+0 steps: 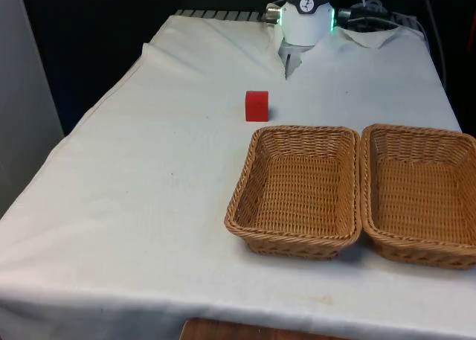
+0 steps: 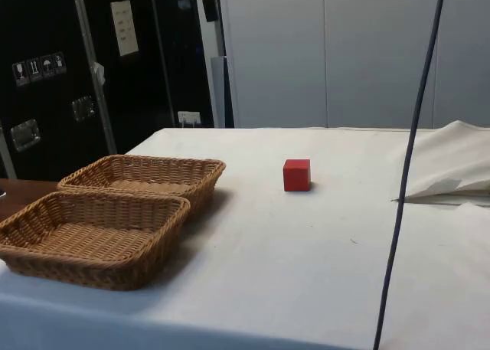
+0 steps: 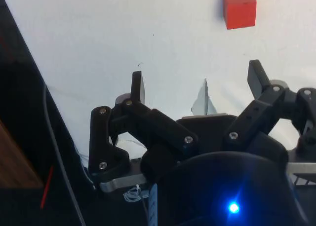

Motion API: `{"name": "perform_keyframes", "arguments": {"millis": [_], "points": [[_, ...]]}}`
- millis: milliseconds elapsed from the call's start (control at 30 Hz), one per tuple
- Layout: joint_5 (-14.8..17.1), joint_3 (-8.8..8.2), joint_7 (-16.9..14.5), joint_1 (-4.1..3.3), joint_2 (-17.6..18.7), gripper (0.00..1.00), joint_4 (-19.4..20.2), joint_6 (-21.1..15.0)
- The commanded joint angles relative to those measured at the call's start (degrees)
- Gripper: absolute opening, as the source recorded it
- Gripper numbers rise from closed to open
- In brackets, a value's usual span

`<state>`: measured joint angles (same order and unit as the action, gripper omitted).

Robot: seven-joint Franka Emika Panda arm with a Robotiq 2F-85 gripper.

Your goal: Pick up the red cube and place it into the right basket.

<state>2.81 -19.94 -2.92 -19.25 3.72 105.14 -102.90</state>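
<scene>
1. sitting flat on the white cloth (image 1: 149,206), red cube (image 1: 256,106) rested alone, upright on one face, touching nothing else.
2. in the front view, lay at about 11 o'clock from the near basket (image 1: 297,191), just beyond its far rim and apart from it.
3. stood side by side, two wicker baskets, long rims touching or nearly so; the right basket (image 1: 420,195) sat at 3 o'clock of the other in the front view, reaching that view's right edge.
4. held nothing, either basket; only woven floors showed inside.
5. in the side view, appeared as a row running away from the camera, with the cube (image 2: 296,175) at roughly 3 o'clock from the farther basket (image 2: 145,174), well clear of its rim, and the nearer one (image 2: 92,239) at 7 o'clock of that.
6. in the wrist view, hung high above the cloth with fingers spread wide and released, gripper (image 3: 197,82), gripping nothing; one black fingertip (image 3: 137,86) and the other stood well apart with bare cloth between.
7. showed the cube (image 3: 239,7) beyond the fingertips in that same view, well apart from both and not between them.
8. rose at the table's far end in the front view, white arm base (image 1: 306,16), at about 1 o'clock from the cube.
9. crossed the side view from top to bottom, a dark cable (image 2: 409,166), at 3 o'clock of the cube.
10. lay rumpled at the far end, a fold of the cloth (image 2: 452,162).
</scene>
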Motion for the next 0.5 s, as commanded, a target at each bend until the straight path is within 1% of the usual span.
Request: {"name": "perform_keyframes", "arguments": {"millis": [0, 33, 67, 167, 200, 267, 333, 367, 400, 467], "points": [[0.0, 0.11, 0.1, -0.06, -0.1, 1.0, 0.2, 0.0], [-0.7, 0.29, 0.7, -0.34, -0.9, 1.0, 1.2, -0.9], [-0.9, 0.46, 0.9, -0.4, -1.1, 1.0, 1.5, -1.0], [-1.7, 0.97, 1.5, -0.4, -1.8, 1.0, 2.9, -1.8], [-2.3, 1.38, 2.0, -0.34, -2.3, 1.0, 3.9, -2.5], [-2.7, 1.55, 2.3, -0.34, -2.6, 1.0, 4.5, -2.9], [-3.7, 2.12, 3.2, -0.34, -3.6, 1.0, 6.4, -4.2], [-3.1, 2.12, 2.6, -0.11, -3.2, 1.0, 6.0, -3.4], [-4.1, 2.35, 3.5, -0.34, -4.0, 1.0, 7.0, -4.7], [-4.8, 2.69, 4.1, -0.29, -4.6, 1.0, 8.3, -5.6]]}}
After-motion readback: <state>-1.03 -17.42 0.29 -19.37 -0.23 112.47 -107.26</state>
